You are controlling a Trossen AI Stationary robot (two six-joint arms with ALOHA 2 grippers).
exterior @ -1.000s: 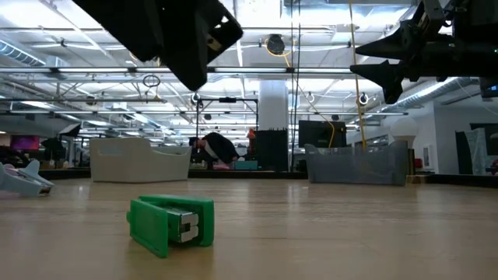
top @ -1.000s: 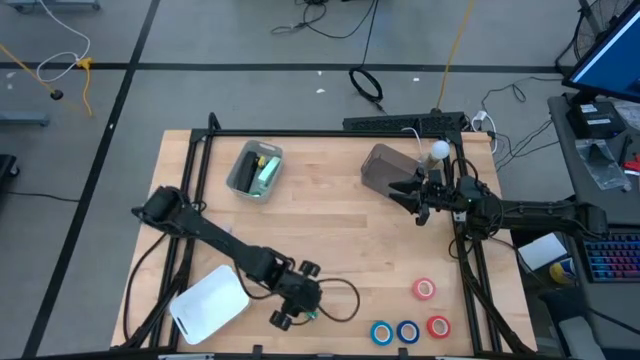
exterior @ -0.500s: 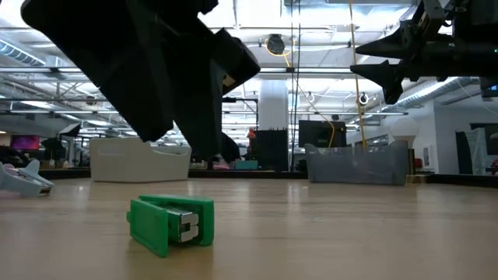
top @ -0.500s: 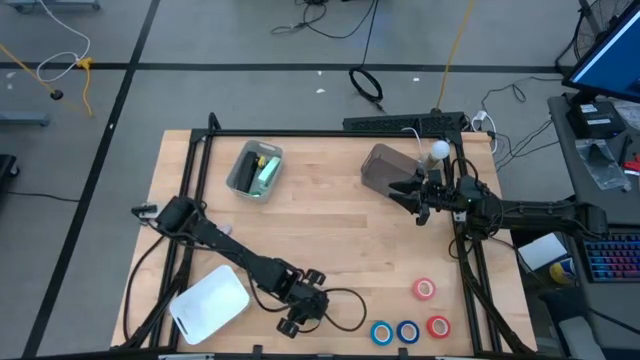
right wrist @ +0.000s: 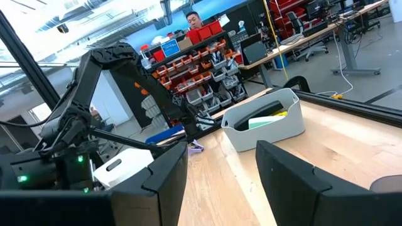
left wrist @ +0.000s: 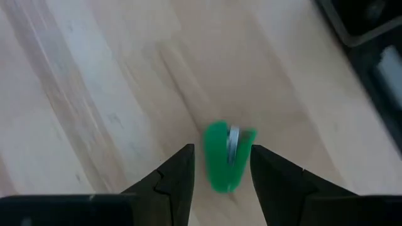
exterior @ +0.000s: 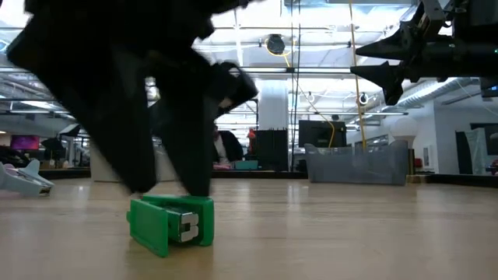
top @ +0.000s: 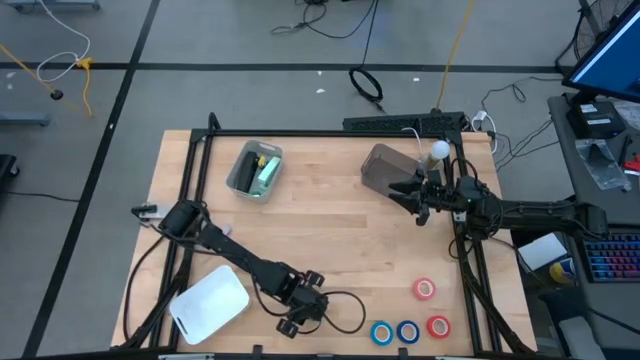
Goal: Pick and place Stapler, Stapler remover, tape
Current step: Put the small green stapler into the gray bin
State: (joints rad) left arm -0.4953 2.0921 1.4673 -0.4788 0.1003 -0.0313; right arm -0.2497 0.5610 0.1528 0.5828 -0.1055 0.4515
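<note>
The left gripper [left wrist: 221, 164] hung low over the near edge of the wooden counter [top: 330, 215], its two dark fingers [left wrist: 173, 179] spread and unclenched, one on each side of a small green stapler [exterior: 171, 223] that lay flat on the boards; nothing was yet gripped. In the low view the fingers stood just above the green body and close behind it, so the step in hand looked like the final descent before a pinch. To do it well, the arm would need to keep the stapler centred in the gap, as the wrist view showed it, and come straight down until the tips nearly touch the wood before closing, since a grip taken too high could slip off the top edge or tip the thing over. Closing slowly across the narrow sides seemed the safer choice. The four tape rolls [top: 410, 318], two red and two blue, lay close together on the counter's near right part. The right gripper [top: 402, 194] waited raised beside a dark bin [top: 382, 167] at the far right, its fingers parted and empty.
</note>
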